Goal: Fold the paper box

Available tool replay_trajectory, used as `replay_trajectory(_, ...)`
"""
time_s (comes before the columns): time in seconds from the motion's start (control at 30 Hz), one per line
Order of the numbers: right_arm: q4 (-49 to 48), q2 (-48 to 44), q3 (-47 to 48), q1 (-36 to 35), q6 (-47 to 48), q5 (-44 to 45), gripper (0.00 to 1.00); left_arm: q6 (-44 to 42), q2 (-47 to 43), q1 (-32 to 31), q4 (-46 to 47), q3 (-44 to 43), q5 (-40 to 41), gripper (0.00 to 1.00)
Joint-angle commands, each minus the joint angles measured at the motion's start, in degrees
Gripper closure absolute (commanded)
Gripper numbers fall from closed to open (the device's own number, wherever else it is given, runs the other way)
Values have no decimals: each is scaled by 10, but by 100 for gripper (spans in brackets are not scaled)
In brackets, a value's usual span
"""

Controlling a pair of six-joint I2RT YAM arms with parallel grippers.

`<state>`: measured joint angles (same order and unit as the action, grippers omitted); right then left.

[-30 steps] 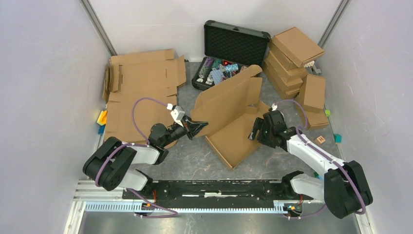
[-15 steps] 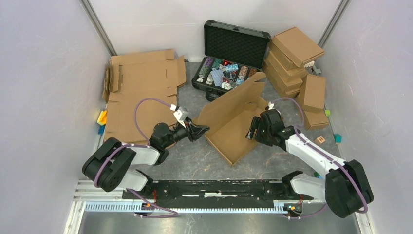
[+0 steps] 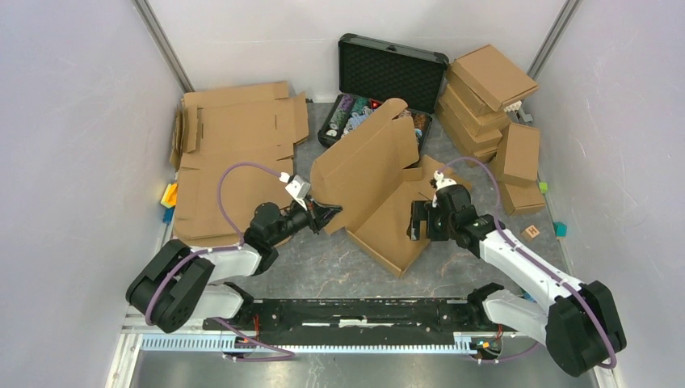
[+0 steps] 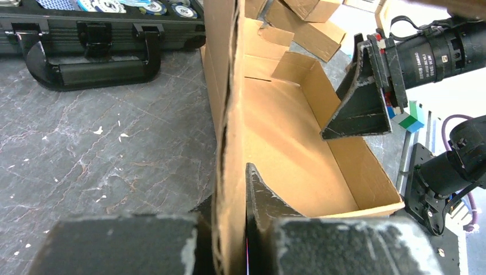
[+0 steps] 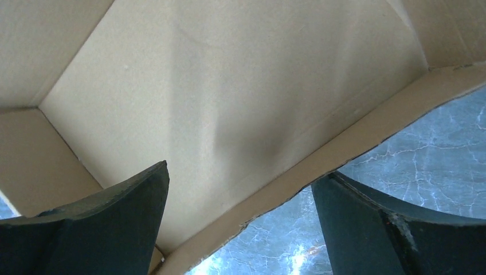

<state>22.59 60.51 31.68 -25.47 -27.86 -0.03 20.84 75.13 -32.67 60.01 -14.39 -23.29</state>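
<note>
The paper box point(image 3: 380, 182) is a brown cardboard mailer, partly folded, in the middle of the table. Its big lid panel stands up and leans left; its tray lies to the right. My left gripper point(image 3: 329, 213) is shut on the lower edge of the upright panel, which runs between the jaws in the left wrist view point(image 4: 229, 172). My right gripper point(image 3: 418, 220) is open at the tray's right side. In the right wrist view the tray's side wall point(image 5: 321, 154) crosses between the spread fingers point(image 5: 114, 217), one inside the tray, one outside.
An open black case point(image 3: 380, 89) with colourful chips stands behind the box. Flat cardboard blanks point(image 3: 234, 153) lie at the back left. Folded boxes point(image 3: 489, 101) are stacked at the back right. Small coloured blocks point(image 3: 169, 194) lie by the side walls.
The upright panel has swung higher and further left, now hiding part of the case. The tray slid a little to the right. The right gripper opened slightly wider.
</note>
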Motion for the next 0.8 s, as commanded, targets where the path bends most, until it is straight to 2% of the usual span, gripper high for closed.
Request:
replay_trajectory(0.0,5,-9,1,-4,75,-42,2,-38,-19,-6,-14,1,7,92)
replay_trajectory(0.2,44,-18,3,-4,78,-20,2,-66,-59,-6,-42,14,52,98)
replay_trajectory(0.33,61,-21,2,-4,88,-40,2,-87,-82,-6,-69,14,64,98)
replay_trajectory(0.4,72,-36,12,-4,95,-19,2,-92,-86,-6,-69,16,65,98)
replay_trajectory(0.6,128,-47,76,-4,182,9,2,-114,-105,-6,-114,8,74,98)
replay_trajectory(0.77,94,-67,103,-2,183,12,2,-124,-110,-6,-129,5,83,98)
